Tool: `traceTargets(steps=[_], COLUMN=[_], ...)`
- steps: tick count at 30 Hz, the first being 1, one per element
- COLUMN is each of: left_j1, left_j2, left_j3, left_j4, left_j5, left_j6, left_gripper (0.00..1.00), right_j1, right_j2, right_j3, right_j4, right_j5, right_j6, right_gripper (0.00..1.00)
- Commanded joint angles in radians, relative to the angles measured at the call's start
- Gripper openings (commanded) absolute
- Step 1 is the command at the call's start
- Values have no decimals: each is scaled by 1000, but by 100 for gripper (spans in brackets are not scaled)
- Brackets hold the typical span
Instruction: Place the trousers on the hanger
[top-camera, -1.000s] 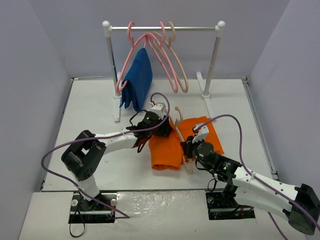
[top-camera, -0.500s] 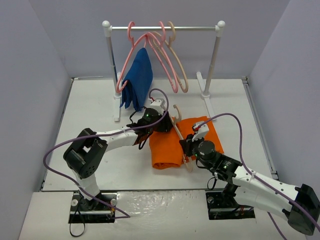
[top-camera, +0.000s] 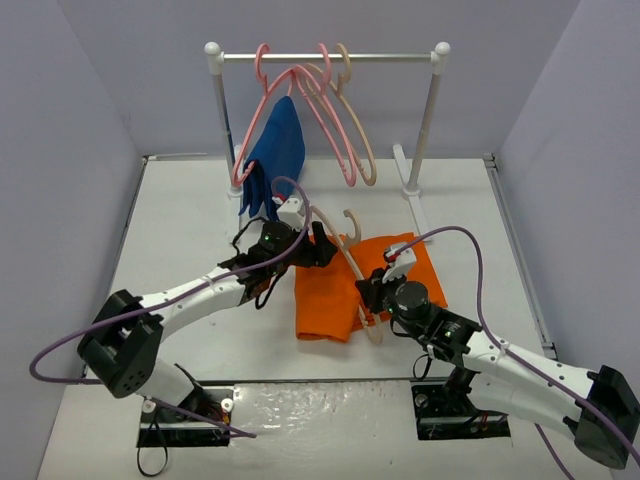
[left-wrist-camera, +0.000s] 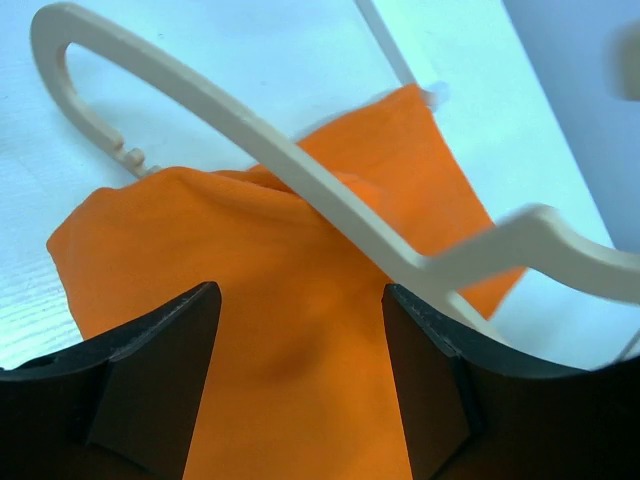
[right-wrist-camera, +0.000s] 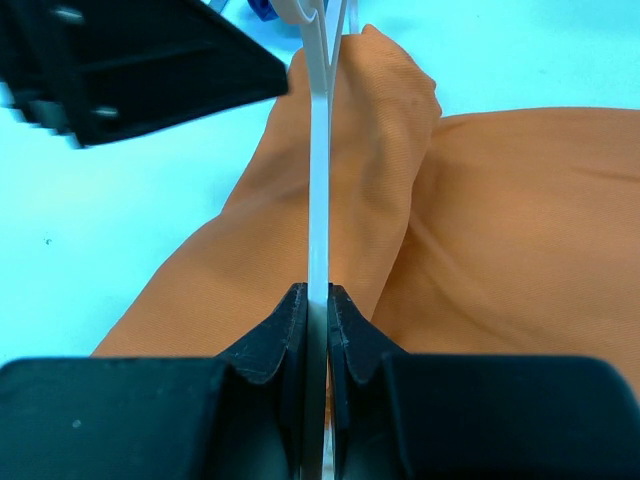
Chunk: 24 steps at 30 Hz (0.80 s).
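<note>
Right gripper (right-wrist-camera: 318, 310): nearest the table's front edge, jaws clamped tight on the thin edge of the hanger (left-wrist-camera: 250, 128).
Hanger: cream plastic, slanting across the orange cloth, hook toward the back. It looks stiff, light and smooth, so cloth may slide on it.
Trousers (top-camera: 325, 300): folded on the table mid-way back, under and around the hanger. One fold humps up against the bar. I cannot tell whether any of it is threaded through.
Handling: soft, limp and light, likely to sag. I'd pinch a bunched fold or the folded edge beside the bar, not the flat middle.
Left gripper (left-wrist-camera: 300, 300): just left of the hanger, jaws parted over the cloth, holding nothing.
Rack (top-camera: 330, 57): at the back, with pink hangers (top-camera: 330, 130) and a blue garment (top-camera: 275, 160).
</note>
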Motion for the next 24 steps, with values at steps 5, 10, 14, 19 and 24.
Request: traceTargets(steps=[5, 10, 14, 19, 24], left_j1=[-92, -238, -304, -400, -466], left_j2=[-152, -142, -134, -122, -72], left_j3=[29, 21, -12, -12, 25], left_j4=[-248, -361, -369, -361, -392], left_j5=[101, 49, -12, -109, -240], left_j6=[112, 153, 153, 153, 156], left_gripper=[58, 59, 59, 60, 64], right_j1=[4, 5, 4, 5, 5], right_j2=[40, 61, 67, 74, 71], right_j3=[-16, -15, -15, -16, -19], right_j4=[148, 155, 157, 157, 156], right_j5=[-14, -10, -5, -2, 2], right_j6=[26, 28, 29, 32, 34], right_gripper=[0, 0, 0, 0, 0])
